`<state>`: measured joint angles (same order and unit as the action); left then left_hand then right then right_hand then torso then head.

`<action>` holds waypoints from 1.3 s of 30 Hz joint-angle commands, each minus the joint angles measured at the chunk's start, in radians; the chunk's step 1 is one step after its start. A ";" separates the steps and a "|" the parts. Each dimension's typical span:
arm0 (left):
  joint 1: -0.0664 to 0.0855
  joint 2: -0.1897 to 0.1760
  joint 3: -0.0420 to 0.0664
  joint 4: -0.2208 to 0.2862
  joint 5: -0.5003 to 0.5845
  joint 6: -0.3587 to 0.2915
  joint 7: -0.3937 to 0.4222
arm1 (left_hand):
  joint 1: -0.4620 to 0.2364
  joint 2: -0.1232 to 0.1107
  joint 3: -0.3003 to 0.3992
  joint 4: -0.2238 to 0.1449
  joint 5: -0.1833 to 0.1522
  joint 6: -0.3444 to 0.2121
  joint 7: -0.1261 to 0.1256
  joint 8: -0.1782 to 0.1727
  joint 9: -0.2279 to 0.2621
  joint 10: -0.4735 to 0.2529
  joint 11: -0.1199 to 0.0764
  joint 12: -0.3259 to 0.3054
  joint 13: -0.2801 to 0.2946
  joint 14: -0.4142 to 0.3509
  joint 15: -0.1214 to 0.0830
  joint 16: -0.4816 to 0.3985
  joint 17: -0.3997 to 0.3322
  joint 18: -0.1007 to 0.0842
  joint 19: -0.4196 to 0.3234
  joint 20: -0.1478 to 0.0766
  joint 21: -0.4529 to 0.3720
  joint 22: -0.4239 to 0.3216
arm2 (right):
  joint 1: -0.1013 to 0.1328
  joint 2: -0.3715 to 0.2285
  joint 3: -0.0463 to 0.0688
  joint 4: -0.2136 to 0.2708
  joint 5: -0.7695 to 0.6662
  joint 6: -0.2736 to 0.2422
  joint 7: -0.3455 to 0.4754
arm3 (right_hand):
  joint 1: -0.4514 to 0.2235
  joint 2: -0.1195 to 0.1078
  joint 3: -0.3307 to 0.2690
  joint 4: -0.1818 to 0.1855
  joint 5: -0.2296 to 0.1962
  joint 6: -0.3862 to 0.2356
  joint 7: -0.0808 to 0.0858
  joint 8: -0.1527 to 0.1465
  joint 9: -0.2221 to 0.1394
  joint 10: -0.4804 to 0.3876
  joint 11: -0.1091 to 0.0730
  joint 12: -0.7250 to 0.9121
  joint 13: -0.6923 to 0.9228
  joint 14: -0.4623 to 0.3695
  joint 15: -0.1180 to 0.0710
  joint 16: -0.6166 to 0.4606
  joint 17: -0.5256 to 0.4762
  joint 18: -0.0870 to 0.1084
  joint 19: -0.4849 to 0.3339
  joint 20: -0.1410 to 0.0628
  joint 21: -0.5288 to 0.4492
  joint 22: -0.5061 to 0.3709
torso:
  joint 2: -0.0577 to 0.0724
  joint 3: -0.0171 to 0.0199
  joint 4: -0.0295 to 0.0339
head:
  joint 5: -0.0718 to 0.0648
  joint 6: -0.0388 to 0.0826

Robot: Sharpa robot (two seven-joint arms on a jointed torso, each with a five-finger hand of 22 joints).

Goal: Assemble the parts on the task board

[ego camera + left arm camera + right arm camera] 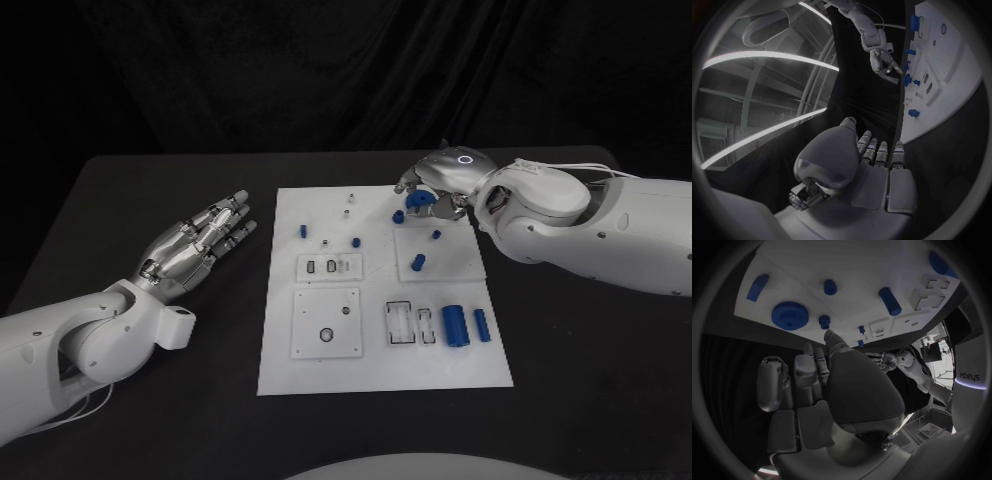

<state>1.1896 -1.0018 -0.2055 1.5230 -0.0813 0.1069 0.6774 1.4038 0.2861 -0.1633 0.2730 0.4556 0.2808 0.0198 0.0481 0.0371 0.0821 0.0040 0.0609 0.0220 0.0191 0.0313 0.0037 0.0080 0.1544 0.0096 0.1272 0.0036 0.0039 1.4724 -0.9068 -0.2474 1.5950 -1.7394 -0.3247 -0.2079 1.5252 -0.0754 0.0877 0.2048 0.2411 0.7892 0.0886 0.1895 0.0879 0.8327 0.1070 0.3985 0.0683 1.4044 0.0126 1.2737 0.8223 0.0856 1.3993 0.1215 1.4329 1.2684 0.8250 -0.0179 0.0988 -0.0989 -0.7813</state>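
Note:
The white task board (pixel 378 350) lies in the middle of the table. A blue gear (pixel 420 200) sits at its far right corner, and the same gear (pixel 789 315) lies flat on the board in the right wrist view. My right hand (pixel 440 178) hovers just beyond the gear with its fingers (pixel 804 371) partly curled, holding nothing. A small blue peg (pixel 824 320) stands near its thumb tip. My left hand (pixel 195 243) hovers open above the table left of the board, palm (pixel 873 170) empty.
Several blue pegs stand on the board, such as one (pixel 418 263) in the right middle plate and one (pixel 304 231) at the left. Two blue cylinders (pixel 453 325) lie near the front right beside empty slots (pixel 408 325). Black table (pixel 577 380) surrounds the board.

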 commanded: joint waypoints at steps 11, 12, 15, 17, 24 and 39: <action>0.003 0.016 0.000 -0.015 -0.002 0.028 0.181 | 0.021 0.002 0.018 -0.006 0.009 0.009 0.006 0.007 0.001 -0.001 0.014 0.006 0.001 0.003 0.012 0.005 0.002 0.014 0.000 0.014 0.005 0.002 | -0.009 0.048 0.001 -0.054 -0.024 0.044 0.007 | -0.003 -0.015 0.079 -0.003 0.149 0.058 0.020 -0.021 0.009 0.057 0.009 -0.037 -0.004 0.010 0.017 0.019 0.046 -0.022 0.010 0.015 0.013 0.026 | -0.001 -0.0007 0.0010 | 0.000 -0.007; 0.003 0.017 0.000 -0.016 -0.002 0.029 0.181 | 0.022 0.002 0.020 -0.007 0.010 0.008 0.006 0.007 0.001 -0.002 0.014 0.006 0.001 0.003 0.013 0.005 0.002 0.014 0.001 0.014 0.005 0.002 | -0.010 0.051 0.001 -0.056 -0.024 0.043 0.010 | -0.003 -0.016 0.080 -0.003 0.150 0.059 0.020 -0.021 0.009 0.058 0.009 -0.038 -0.004 0.010 0.017 0.020 0.048 -0.023 0.010 0.015 0.013 0.027 | -0.001 -0.0010 0.0011 | 0.001 -0.007; 0.003 0.020 0.000 -0.019 -0.002 0.031 0.180 | 0.024 0.002 0.022 -0.008 0.011 0.008 0.006 0.007 0.001 -0.002 0.014 0.006 0.001 0.003 0.013 0.005 0.002 0.014 0.001 0.015 0.005 0.002 | -0.014 0.058 0.001 -0.060 -0.024 0.043 0.012 | -0.005 -0.017 0.085 -0.002 0.150 0.061 0.021 -0.023 0.009 0.063 0.008 -0.039 -0.003 0.011 0.017 0.022 0.052 -0.023 0.012 0.015 0.015 0.030 | -0.002 -0.0012 0.0004 | 0.003 -0.009; 0.002 0.021 0.000 -0.020 -0.002 0.033 0.179 | 0.027 0.002 0.027 -0.011 0.014 0.007 0.007 0.007 0.001 -0.003 0.015 0.006 0.000 0.002 0.015 0.005 0.001 0.014 0.000 0.016 0.005 0.001 | -0.017 0.063 0.001 -0.064 -0.024 0.043 0.014 | -0.009 -0.020 0.092 0.001 0.146 0.065 0.023 -0.024 0.009 0.071 0.008 -0.043 -0.003 0.012 0.016 0.022 0.053 -0.023 0.012 0.015 0.015 0.030 | -0.002 -0.0013 0.0000 | 0.004 -0.009; 0.002 0.024 -0.001 -0.017 -0.002 0.038 0.173 | 0.037 0.000 0.051 -0.025 0.017 0.005 0.011 0.006 0.001 -0.005 0.021 0.007 0.000 0.001 0.018 0.004 0.001 0.013 0.000 0.019 0.004 0.001 | -0.027 0.073 0.001 -0.074 -0.024 0.045 0.019 | -0.013 -0.025 0.106 0.003 0.144 0.075 0.028 -0.026 0.011 0.085 0.005 -0.049 -0.003 0.013 0.015 0.023 0.057 -0.024 0.013 0.014 0.016 0.035 | -0.003 -0.0009 0.0009 | 0.004 -0.011; 0.002 0.027 -0.002 -0.031 -0.002 0.044 0.167 | 0.039 -0.001 0.059 -0.029 0.020 0.004 0.012 0.005 0.001 -0.007 0.021 0.007 0.000 0.002 0.021 0.004 0.001 0.013 0.000 0.021 0.005 0.002 | -0.030 0.063 0.001 -0.068 -0.019 0.040 0.027 | -0.033 -0.074 0.203 -0.027 0.243 0.053 0.020 -0.073 0.006 0.034 0.019 -0.136 -0.004 -0.002 0.022 0.005 0.042 -0.018 -0.005 0.020 0.002 0.018 | -0.003 0.0000 -0.0011 | 0.010 -0.014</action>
<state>1.1896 -0.9775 -0.2083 1.4917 -0.0826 0.1348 0.6780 1.4343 0.2875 -0.1109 0.2455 0.4712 0.2843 0.0233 0.0519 0.0367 0.0749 0.0179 0.0649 0.0217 0.0219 0.0432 0.0037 0.0083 0.1547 0.0097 0.1418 0.0036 0.0043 1.4451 -0.8423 -0.2474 1.5242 -1.7527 -0.2849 -0.1880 1.4947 -0.1424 0.2862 0.1802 0.4826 0.8483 0.1106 0.1217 0.0952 0.8728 0.1256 0.2661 0.0651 1.4078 0.0307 1.2858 0.8664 0.0697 1.4009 0.1413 1.4391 1.2883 0.8222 -0.0183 0.0977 -0.0899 -0.7944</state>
